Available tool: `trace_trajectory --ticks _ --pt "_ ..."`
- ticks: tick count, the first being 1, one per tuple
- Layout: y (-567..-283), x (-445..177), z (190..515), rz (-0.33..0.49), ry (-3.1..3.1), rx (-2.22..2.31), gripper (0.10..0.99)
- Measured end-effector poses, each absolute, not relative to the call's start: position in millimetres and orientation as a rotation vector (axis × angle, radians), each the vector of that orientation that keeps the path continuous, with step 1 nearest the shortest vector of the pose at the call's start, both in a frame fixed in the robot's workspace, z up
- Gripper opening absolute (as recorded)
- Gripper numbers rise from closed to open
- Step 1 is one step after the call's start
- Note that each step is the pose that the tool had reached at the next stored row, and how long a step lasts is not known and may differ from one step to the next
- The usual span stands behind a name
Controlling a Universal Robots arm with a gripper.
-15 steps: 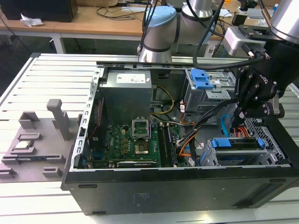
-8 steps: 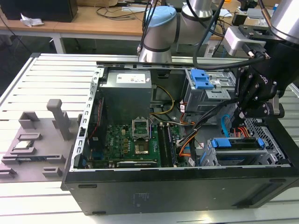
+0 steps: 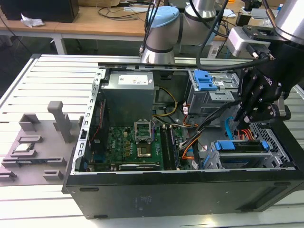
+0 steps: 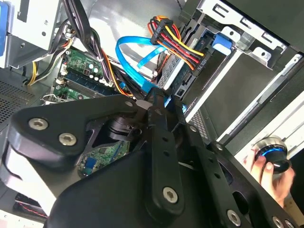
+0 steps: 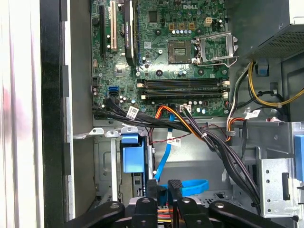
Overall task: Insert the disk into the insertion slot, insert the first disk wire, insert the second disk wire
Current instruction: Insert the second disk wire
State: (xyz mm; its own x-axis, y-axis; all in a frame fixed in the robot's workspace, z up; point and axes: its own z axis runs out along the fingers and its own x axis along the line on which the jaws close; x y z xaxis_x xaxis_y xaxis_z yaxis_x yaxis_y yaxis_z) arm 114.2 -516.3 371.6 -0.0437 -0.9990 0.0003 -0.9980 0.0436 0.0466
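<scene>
Nearest the wrist, the black gripper (image 5: 162, 189) pinches the end of a flat blue data cable (image 5: 194, 186). Beyond, a red-yellow-black wire bundle (image 4: 175, 42) looks plugged into the blue-framed silver disk (image 3: 240, 145), already seated in the perforated silver insertion slot (image 3: 275, 142); one wire seemingly remains.

Out of my sight
The disk (image 3: 240, 145) lies inside the insertion slot (image 3: 274, 137), so I see just its blue carrier's end. In the first wrist view the gripper (image 5: 162, 189) is cut by the picture's edge and covers the blue wire's (image 5: 191, 185) end. In the second wrist view a hand (image 4: 280, 183) runs off the edge.
</scene>
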Motion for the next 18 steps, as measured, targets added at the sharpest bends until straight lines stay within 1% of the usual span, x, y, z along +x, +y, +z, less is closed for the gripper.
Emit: trace_trajectory --ticks 6,16,17,18 --pt "-516.2 112.1 376.2 -0.052 -2.246 2.15 0.239" --pt "-516.3 110.9 369.7 -0.048 -2.244 2.148 0.239" --pt "-516.3 110.9 369.7 -0.048 -2.244 2.148 0.161" --pt "-516.3 110.9 369.7 -0.048 -2.244 2.148 0.161"
